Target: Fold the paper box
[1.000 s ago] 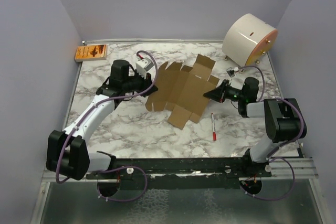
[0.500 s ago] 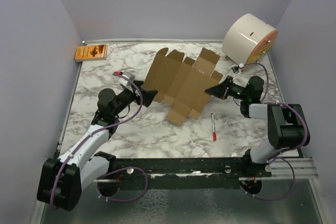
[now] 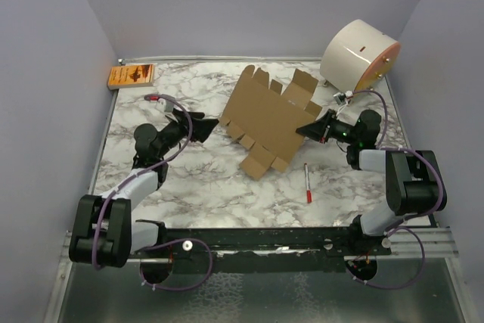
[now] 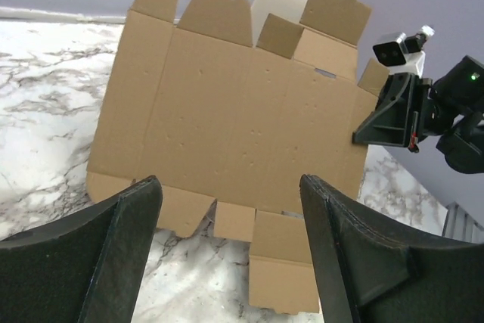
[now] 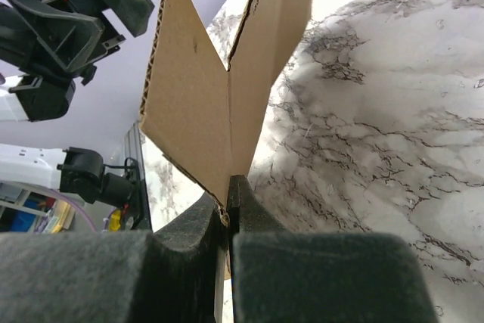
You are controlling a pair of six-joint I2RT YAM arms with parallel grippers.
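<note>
A slim red-and-white pen (image 3: 307,183) lies nearest the arm bases on the grey-veined white marble tabletop (image 3: 204,183). Beyond it the paper box (image 3: 265,119), a flat brown corrugated cardboard sheet with creased panels and notched tabs, stands tilted up with its lower flaps on the marble. The right gripper (image 3: 306,130) pinches its right edge, fingers pressed onto the board. The left gripper (image 3: 206,128) is spread (nothing in it), facing the sheet's left edge without touching. Farther back sit a big smooth white cylinder (image 3: 355,54) and, at the far left corner, a small orange printed packet (image 3: 131,75).

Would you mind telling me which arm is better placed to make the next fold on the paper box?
Left. The right gripper is shut on an edge of the paper box, propping it up tilted, so it is busy. The left gripper is open, empty and faces the panels.
</note>
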